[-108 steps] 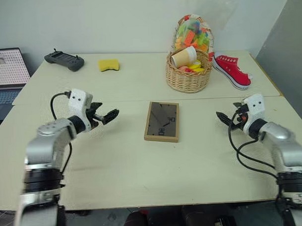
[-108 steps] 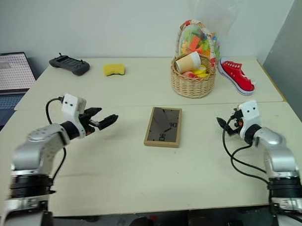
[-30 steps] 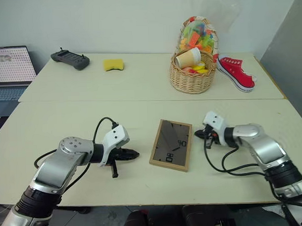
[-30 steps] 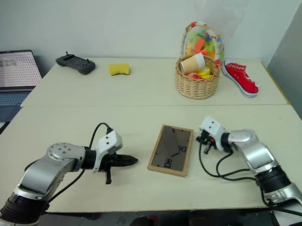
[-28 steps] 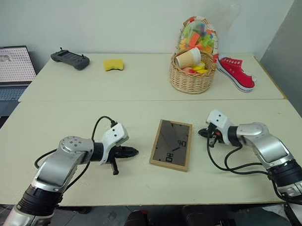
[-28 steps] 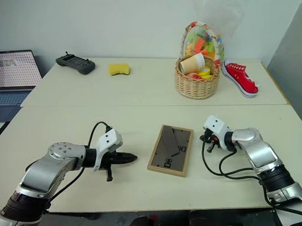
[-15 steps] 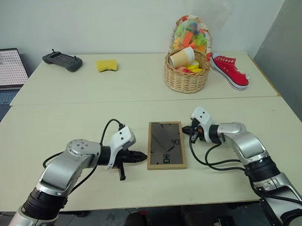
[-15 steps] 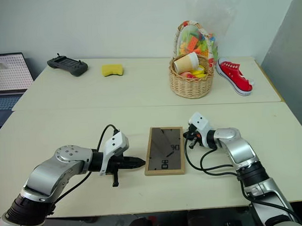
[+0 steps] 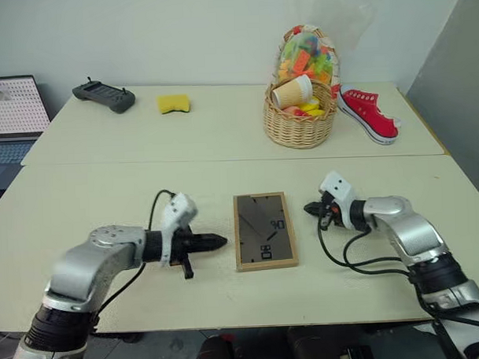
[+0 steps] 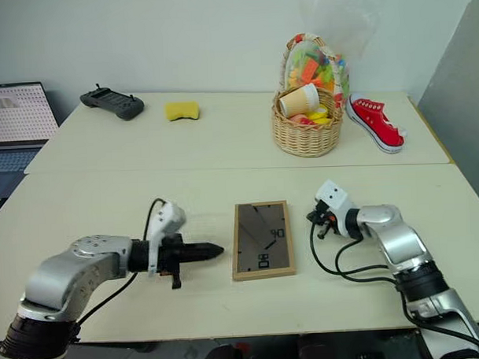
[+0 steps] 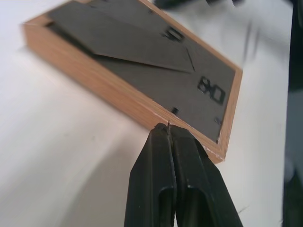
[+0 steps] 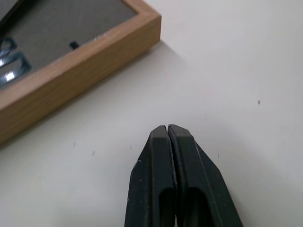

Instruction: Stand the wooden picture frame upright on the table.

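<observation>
**Frame lying flat, both claws pinched together beside it**

The small rectangular light-wood picture frame [image 9: 264,231] lies flat, dark grey back up with its black marks showing, near the front middle of the large cream-beige table [image 9: 222,141]. No edge looks lifted and nothing props it, so by my reading the task itself has hardly begun: the frame has yet to be gripped, tipped onto an edge and left standing.

The left gripper [image 9: 218,242] sits low over the table just beside the frame's left edge, its two black fingers [image 11: 170,161] pressed together and holding nothing; their tips point at the wooden side, very near it, though contact cannot be told. The right gripper [image 9: 308,209] is near the frame's right side with a strip of bare table between, its fingers [image 12: 170,156] likewise pressed together and empty.

What remains, I judge, is everything: getting a hold or a lever under one edge, raising the frame, and releasing it upright.
</observation>
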### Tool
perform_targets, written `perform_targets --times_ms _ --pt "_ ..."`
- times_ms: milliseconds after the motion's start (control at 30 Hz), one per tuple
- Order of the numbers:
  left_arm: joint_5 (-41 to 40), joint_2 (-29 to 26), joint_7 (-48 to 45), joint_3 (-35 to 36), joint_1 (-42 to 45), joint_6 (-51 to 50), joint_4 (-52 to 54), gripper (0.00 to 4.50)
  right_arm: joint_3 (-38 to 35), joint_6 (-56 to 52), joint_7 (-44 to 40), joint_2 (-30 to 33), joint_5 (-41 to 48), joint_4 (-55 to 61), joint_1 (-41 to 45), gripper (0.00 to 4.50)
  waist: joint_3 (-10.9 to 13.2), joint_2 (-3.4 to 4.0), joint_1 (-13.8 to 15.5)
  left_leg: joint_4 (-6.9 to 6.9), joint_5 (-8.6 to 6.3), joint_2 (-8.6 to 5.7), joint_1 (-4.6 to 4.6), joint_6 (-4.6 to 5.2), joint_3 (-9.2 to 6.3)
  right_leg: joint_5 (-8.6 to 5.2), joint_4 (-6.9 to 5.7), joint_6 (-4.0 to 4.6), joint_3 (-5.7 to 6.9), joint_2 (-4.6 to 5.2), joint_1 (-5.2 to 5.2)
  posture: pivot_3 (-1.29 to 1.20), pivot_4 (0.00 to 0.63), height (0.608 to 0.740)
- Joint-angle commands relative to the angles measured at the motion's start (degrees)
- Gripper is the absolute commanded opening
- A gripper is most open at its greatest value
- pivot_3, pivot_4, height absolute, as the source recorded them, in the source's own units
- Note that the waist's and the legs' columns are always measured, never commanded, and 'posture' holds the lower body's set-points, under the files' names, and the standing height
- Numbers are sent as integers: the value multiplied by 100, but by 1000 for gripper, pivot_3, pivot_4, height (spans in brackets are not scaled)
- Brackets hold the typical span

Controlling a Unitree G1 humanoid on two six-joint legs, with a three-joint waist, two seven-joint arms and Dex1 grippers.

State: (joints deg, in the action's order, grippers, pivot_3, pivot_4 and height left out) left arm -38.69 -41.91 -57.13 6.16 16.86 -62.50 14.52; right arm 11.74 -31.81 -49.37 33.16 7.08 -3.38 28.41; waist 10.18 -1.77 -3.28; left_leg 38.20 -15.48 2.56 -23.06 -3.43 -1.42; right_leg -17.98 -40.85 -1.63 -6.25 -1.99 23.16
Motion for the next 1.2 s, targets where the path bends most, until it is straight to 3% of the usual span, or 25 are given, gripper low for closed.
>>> perform_targets --times_ms 33,300,600,900,1033,1200 --pt "-953 126 300 684 222 -1500 -308 845 53 131 -115 -9 44 343 -156 0 0 0 -4 0 0 -1 0 0 -2 0 -1 0 2 -3 -1 0 150 740" --pt "-1329 522 1004 1204 317 -2914 -882 2510 108 -29 97 -386 131 844 -374 0 0 0 -11 0 1 5 1 -2 -17 -1 -5 2 17 3 -1 0 150 740" --pt "-1285 1120 1350 803 103 -2810 -1014 4455 517 -620 501 -943 119 1536 -577 0 -1 1 -7 -1 6 8 2 -10 -22 -2 -11 5 22 12 -1 0 150 740" --pt "-1363 1863 1747 674 -53 -2611 -805 4455 611 -962 845 -1159 96 1611 -501 0 -20 18 113 1 8 3 16 -15 -27 -5 10 5 44 24 -46 0 150 740" --pt "-1411 1682 1622 551 -154 -2506 -589 3995 565 -1019 892 -1093 106 1625 -574 0 -20 18 124 1 8 1 20 -14 -33 -5 22 4 56 24 -59 0 150 740" --pt "-1410 1442 1485 546 -130 -2380 -681 3045 423 -1063 958 -1059 168 1618 -573 0 -20 18 123 -3 8 1 19 -14 -41 -5 27 5 60 20 -59 0 150 740"
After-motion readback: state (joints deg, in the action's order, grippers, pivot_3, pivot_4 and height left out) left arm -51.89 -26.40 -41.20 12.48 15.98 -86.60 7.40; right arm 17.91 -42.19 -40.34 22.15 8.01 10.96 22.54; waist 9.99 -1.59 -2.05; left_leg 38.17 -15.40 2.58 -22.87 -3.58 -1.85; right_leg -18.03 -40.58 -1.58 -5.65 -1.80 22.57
